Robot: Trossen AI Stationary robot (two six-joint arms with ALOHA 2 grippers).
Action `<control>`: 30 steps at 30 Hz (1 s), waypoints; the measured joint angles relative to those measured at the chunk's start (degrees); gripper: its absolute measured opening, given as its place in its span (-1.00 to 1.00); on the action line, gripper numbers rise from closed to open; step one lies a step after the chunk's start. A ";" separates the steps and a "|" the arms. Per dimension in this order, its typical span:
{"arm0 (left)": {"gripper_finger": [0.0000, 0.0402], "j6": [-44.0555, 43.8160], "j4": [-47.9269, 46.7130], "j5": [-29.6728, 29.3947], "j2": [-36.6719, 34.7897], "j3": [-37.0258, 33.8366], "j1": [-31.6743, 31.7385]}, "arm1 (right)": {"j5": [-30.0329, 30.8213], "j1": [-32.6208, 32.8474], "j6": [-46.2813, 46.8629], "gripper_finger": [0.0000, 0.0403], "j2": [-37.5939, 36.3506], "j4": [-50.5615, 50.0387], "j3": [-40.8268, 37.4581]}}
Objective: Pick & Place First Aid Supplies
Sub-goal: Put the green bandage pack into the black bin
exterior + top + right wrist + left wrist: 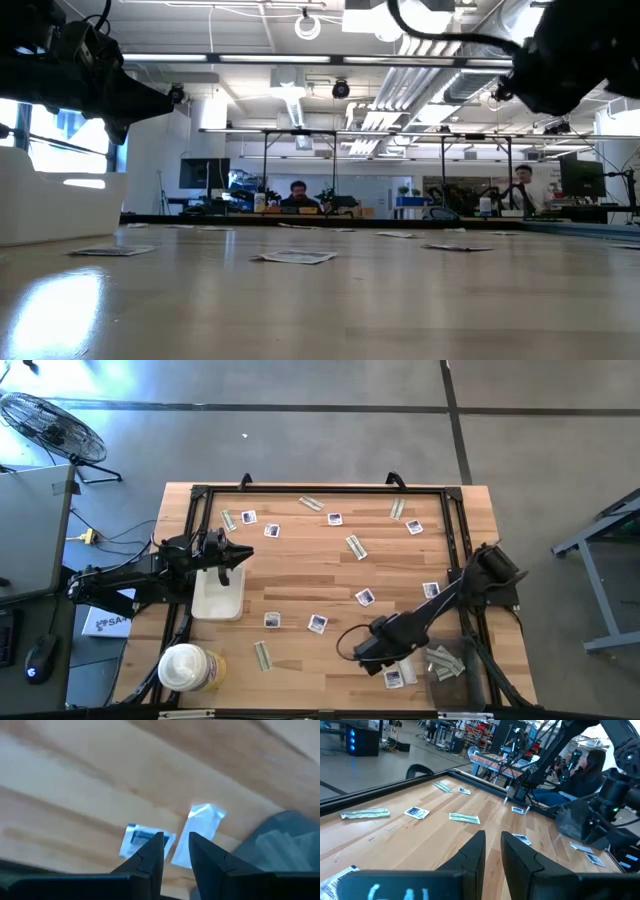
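Packets of first aid supplies lie flat, scattered over the wooden table [300, 565]: square white ones and narrow grey-green strips, long axes pointing every which way. White tray [219, 595] sits directly under the left arm, big white-lidded tub [184, 666] near it at the table edge.

Right gripper [176, 851] is low over the table corner, fingers narrowly parted, nothing between them. Just past its fingertips: a square packet [142, 839] off one finger, and a clear-wrapped packet [199, 832] off the other, its long axis running away from the tips. A pile of strips [447, 662] lies beside that gripper.

Left gripper [493, 852] hangs above the tray, fingers a narrow gap apart, empty. One strip [464, 818] ahead of its tips lies crosswise.
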 joint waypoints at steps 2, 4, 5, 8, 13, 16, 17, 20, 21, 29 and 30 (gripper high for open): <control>-0.70 -0.02 0.00 0.00 -0.01 -0.01 0.02 | -0.44 -0.59 -1.56 -0.62 0.44 -1.24 -0.02; -0.70 -0.02 0.00 -0.02 0.00 -0.02 0.02 | -1.07 -1.26 -1.74 -0.63 0.71 -1.64 -0.02; -0.70 0.00 0.00 -0.01 0.00 -0.02 0.00 | -1.39 -1.56 -1.21 -0.63 0.86 -1.46 -0.02; -0.70 -0.01 0.00 -0.01 -0.01 -0.01 0.01 | -1.71 -2.40 2.24 -0.63 1.10 -0.19 -0.02; -0.70 -0.02 0.00 -0.02 -0.02 0.00 0.02 | -3.40 -2.82 10.72 -0.63 1.10 -0.39 -0.02; -0.70 -0.02 0.00 -0.02 0.00 0.00 0.00 | -5.95 -2.76 16.36 -0.63 1.10 -0.06 -0.91; -0.70 -0.01 0.00 -0.01 -0.01 -0.02 0.02 | -6.64 -2.74 18.73 -0.63 1.10 0.42 -1.62; -0.70 -0.02 0.00 -0.02 0.00 0.00 0.02 | -8.29 -2.76 22.24 -0.63 1.10 2.61 -4.14; -0.70 -0.02 0.00 -0.02 -0.01 -0.02 0.01 | -7.93 -2.76 22.60 -0.63 1.10 3.73 -4.87; -0.70 0.00 0.00 -0.02 -0.02 0.00 0.02 | -7.17 -3.28 27.47 -0.63 1.10 10.97 -9.19; -0.70 -0.02 0.00 -0.02 -0.02 0.00 0.00 | -7.18 -3.25 27.72 -0.63 1.10 10.65 -9.58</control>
